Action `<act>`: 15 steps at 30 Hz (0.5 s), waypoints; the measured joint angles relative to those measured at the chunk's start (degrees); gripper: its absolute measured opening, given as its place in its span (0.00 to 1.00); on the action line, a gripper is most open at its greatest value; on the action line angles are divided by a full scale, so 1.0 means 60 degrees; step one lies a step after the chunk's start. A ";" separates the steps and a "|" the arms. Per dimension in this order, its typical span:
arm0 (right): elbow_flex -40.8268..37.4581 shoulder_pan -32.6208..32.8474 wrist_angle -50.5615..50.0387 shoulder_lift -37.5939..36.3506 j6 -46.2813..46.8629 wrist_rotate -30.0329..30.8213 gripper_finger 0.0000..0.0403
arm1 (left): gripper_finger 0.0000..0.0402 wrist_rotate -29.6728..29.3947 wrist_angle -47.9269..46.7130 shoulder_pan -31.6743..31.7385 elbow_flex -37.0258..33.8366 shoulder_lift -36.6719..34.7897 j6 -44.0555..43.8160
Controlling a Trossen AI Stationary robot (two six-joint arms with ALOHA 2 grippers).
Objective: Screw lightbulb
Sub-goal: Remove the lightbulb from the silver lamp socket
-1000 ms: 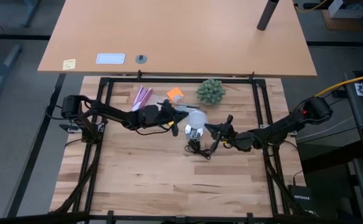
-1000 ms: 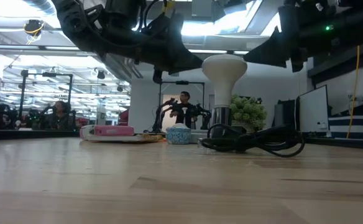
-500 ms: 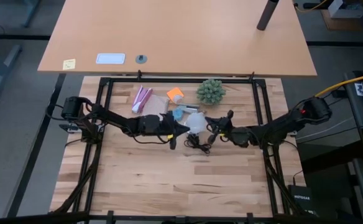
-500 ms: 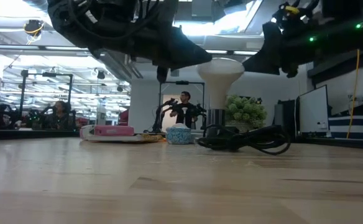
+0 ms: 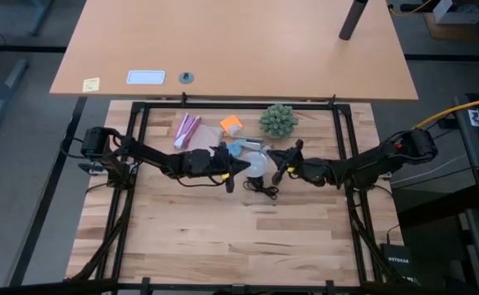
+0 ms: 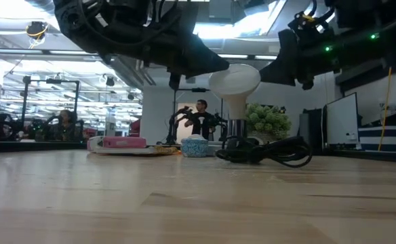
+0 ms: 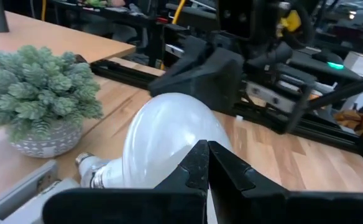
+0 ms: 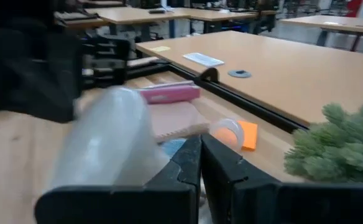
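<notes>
- My left gripper (image 5: 238, 168) is closed, its fingers pressed together, and it holds nothing; it sits just beside the lightbulb (image 5: 258, 161), on the lightbulb's left in the high view.
- My right gripper (image 5: 275, 163) is also closed and empty, close to the other side of the lightbulb.
- The lightbulb is near the middle of the tabletop (image 5: 223, 229), between my two grippers, leaning, its white globe up above the black cord (image 6: 272, 150).
- Behind it stands the green plant (image 5: 278, 120), near the far edge.
- Far in the room, a person (image 6: 201, 119) is visible.
</notes>
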 joint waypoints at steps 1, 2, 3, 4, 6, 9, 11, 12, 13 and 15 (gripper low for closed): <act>0.0000 0.0020 0.0076 0.0000 0.0000 -0.0068 0.04 | 0.00 -0.0025 0.0010 0.0035 0.0000 0.0000 -0.0004; 0.0000 0.0022 0.0106 -0.0004 0.0000 -0.0099 0.04 | 0.00 -0.0025 0.0010 0.0074 0.0000 0.0000 -0.0033; 0.0000 0.0022 0.0107 -0.0004 0.0001 -0.0125 0.04 | 0.00 -0.0025 0.0006 0.0117 0.0000 0.0000 -0.0052; 0.0000 0.0022 0.0091 -0.0004 0.0011 -0.0129 0.04 | 0.00 -0.0028 -0.0013 0.0155 0.0000 -0.0003 -0.0072; 0.0000 0.0022 0.0091 -0.0004 0.0056 -0.0132 0.04 | 0.00 -0.0046 -0.0118 0.0216 0.0000 -0.0011 -0.0083; 0.0000 0.0022 0.0084 -0.0004 0.0066 -0.0390 0.04 | 0.00 -0.0054 -0.0399 0.0266 0.0000 -0.0015 -0.0105; 0.0000 0.0022 0.0084 -0.0004 0.0083 -0.0640 0.04 | 0.00 -0.0062 -0.0613 0.0267 0.0000 -0.0015 -0.0156; 0.0000 0.0022 0.0086 0.0013 0.0087 -0.0759 0.04 | 0.00 -0.0066 -0.0657 0.0267 0.0000 -0.0015 -0.0186; 0.0000 0.0022 0.0097 0.0050 0.0135 -0.0882 0.04 | 0.00 -0.0066 -0.0683 0.0267 0.0000 -0.0015 -0.0230; 0.0000 0.0022 0.0084 0.0191 0.0479 -0.1102 0.04 | 0.00 -0.0072 -0.0750 0.0267 0.0000 -0.0015 -0.0290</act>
